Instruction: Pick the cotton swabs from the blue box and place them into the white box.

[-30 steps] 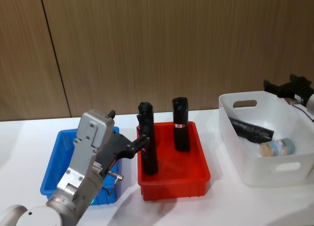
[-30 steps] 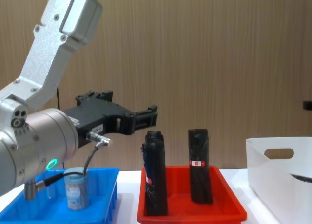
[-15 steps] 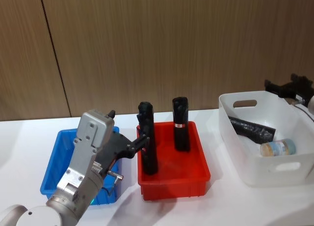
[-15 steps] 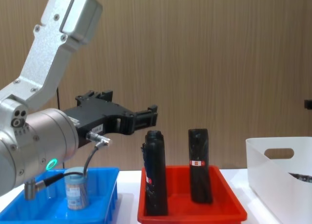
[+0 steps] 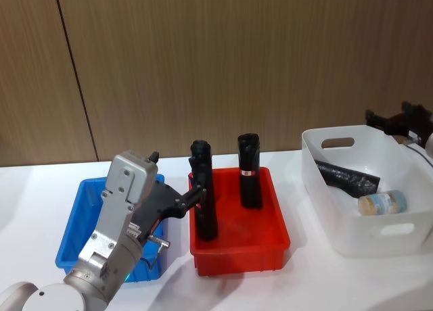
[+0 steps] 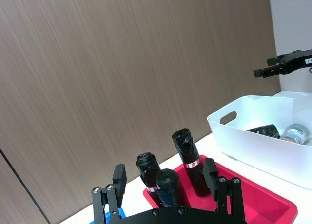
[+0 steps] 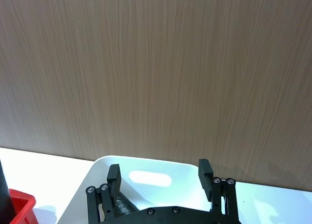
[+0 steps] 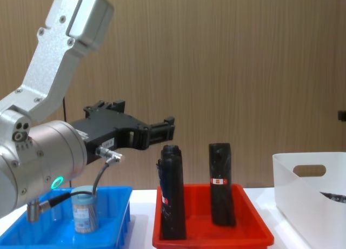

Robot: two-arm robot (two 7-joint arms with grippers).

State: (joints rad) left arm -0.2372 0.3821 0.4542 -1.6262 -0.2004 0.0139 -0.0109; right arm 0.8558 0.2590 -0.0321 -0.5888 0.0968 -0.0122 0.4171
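One jar of cotton swabs (image 8: 85, 210) stands upright in the blue box (image 8: 122, 205) at the left. My left gripper (image 8: 144, 115) hovers open above that box, level with the tops of the black bottles and holding nothing; its fingers (image 6: 118, 174) stand wide apart. A second jar of cotton swabs (image 5: 382, 203) lies on its side in the white box (image 5: 338, 226) at the right, next to a black item. My right gripper (image 7: 159, 172) is open and empty, raised above the white box.
A red tray (image 5: 240, 247) sits between the two boxes and holds black bottles (image 5: 249, 170) standing upright, close to the left gripper's fingers. A wooden wall runs behind the white table (image 5: 270, 291).
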